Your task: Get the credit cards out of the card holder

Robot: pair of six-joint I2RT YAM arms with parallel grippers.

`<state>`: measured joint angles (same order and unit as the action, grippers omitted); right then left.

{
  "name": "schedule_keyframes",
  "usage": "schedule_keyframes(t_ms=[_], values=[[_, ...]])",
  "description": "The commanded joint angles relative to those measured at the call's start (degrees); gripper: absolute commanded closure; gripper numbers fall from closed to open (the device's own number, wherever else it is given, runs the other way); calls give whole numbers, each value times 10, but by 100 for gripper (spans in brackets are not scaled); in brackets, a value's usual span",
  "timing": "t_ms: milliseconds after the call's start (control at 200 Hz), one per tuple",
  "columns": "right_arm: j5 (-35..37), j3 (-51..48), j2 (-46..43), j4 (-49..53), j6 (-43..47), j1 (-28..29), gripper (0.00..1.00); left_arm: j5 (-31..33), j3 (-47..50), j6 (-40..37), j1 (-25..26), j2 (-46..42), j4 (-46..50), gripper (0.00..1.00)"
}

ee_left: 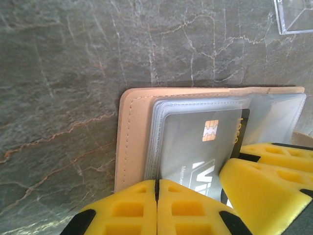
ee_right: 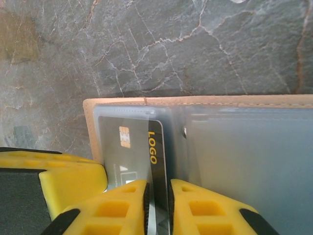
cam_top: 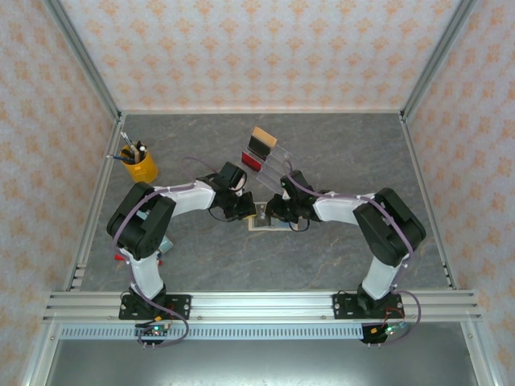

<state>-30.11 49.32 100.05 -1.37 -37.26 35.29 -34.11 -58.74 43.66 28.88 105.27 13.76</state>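
The tan card holder (cam_top: 264, 219) lies open and flat on the table between both grippers. Its clear pocket sleeves hold a dark grey credit card (ee_left: 195, 142) with a gold chip. My left gripper (ee_left: 157, 193) is shut on the near edge of the card holder's sleeves (ee_left: 155, 142). My right gripper (ee_right: 159, 196) comes in from the opposite side. Its jaws stand a narrow gap apart, with the card's bare black end (ee_right: 157, 152), marked LOGO, between them. A red card, a black card and a tan card stand in the clear slotted stand (cam_top: 278, 157).
A yellow cup of pens (cam_top: 138, 165) stands at the far left by the enclosure frame. A corner of the clear stand (ee_left: 293, 17) lies just beyond the card holder. The right gripper's yellow fingers (ee_left: 266, 171) crowd close beside my left gripper.
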Motion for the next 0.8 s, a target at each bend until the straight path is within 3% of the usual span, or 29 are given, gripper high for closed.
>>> schedule_keyframes(t_ms=[0, 280, 796], values=[[-24, 8, 5, -1, 8, 4, 83, 20, 21, 3, 5, 27, 5, 95], [-16, -8, -28, -12, 2, 2, 91, 34, 18, -9, 4, 16, 22, 94], [-31, -56, -51, -83, -18, -7, 94, 26, 31, -23, 3, -4, 22, 94]])
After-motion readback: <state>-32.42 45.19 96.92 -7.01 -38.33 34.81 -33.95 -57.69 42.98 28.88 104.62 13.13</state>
